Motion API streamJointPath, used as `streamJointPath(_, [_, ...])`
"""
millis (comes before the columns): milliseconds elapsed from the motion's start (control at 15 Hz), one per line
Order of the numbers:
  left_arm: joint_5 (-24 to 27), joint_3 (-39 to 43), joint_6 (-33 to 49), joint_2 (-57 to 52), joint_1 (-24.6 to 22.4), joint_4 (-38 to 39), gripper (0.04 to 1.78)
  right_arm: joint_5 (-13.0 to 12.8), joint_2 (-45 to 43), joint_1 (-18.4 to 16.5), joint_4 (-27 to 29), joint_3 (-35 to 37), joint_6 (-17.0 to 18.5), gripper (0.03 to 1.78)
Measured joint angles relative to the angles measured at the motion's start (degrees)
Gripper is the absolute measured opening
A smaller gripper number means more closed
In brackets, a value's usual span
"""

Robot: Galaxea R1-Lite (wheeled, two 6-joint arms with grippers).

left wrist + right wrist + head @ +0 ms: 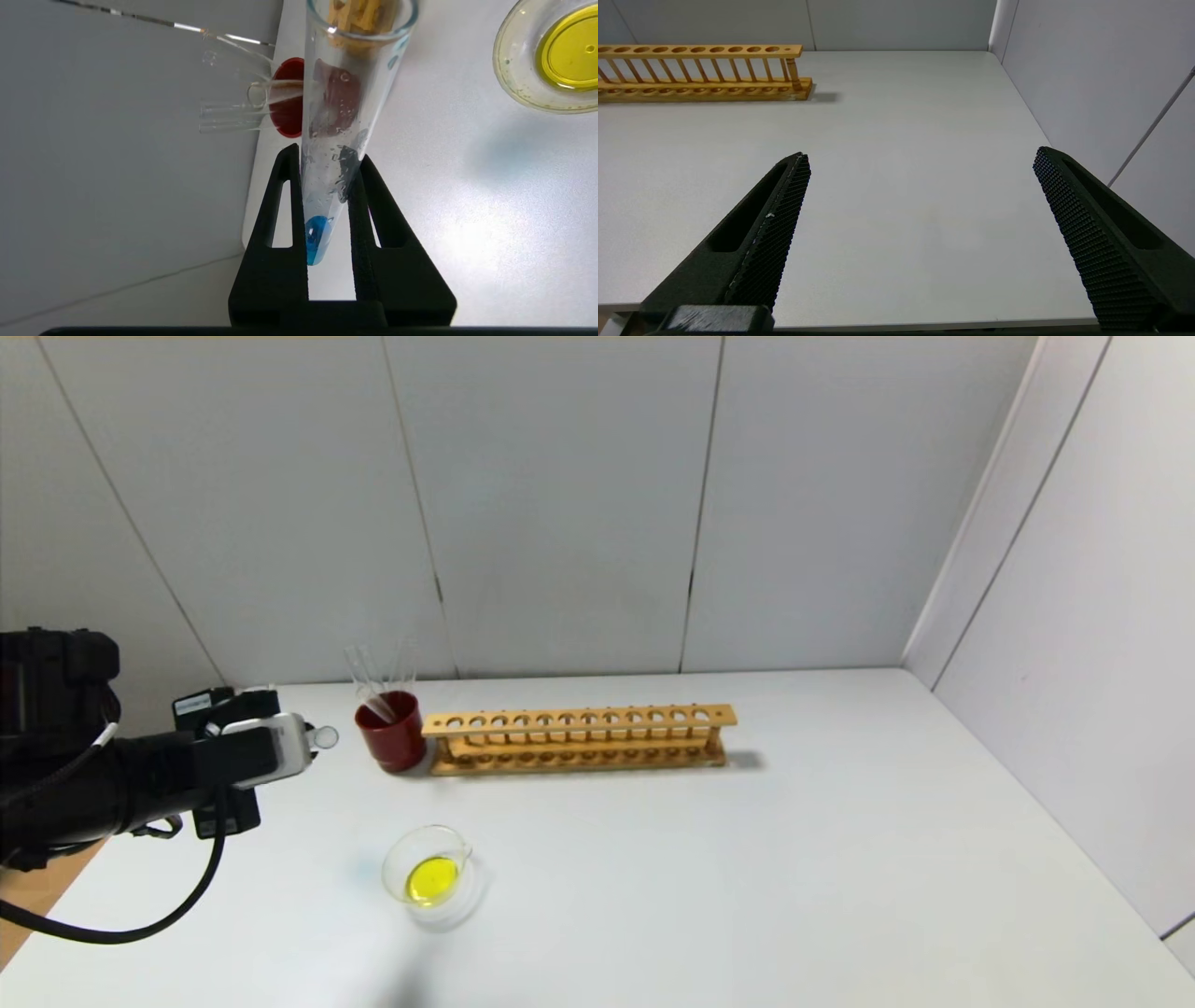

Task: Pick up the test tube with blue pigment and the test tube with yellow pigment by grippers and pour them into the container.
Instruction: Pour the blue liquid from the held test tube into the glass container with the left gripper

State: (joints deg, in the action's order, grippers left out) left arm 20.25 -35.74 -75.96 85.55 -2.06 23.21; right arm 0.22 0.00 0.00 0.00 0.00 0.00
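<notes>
Nearest the robot, the right gripper (920, 233) hangs idle over bare table (896, 154), its fingers (775, 233) spread wide and holding nothing. The left gripper (327, 205), over the table's left edge, is clamped narrow on the test tube with blue pigment (336, 140); the tube is held roughly upright, mouth pointing up, so a small blue pool (316, 238) sits at its rounded base between the fingers, apparently a carrying pose that keeps the liquid from spilling before the pour.

Farther out, the container (431, 875) stands in the open near the front of the table, well apart from the held tube; it already holds yellow liquid, which suggests the yellow pour is done and only the blue remains. The test tube with yellow pigment cannot be identified.

Beyond, a red cup (392, 733) holds clear tubes (373, 686) leaning at the back, touching or just beside the empty wooden rack (579, 737), probably a store for used glassware.
</notes>
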Motion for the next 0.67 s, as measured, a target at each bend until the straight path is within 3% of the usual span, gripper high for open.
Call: streamJointPath(667, [-6.34,3.11,-14.45,1.29,1.71,0.71,0.31,0.02,0.0,0.0,0.0,0.0,0.0,1.75])
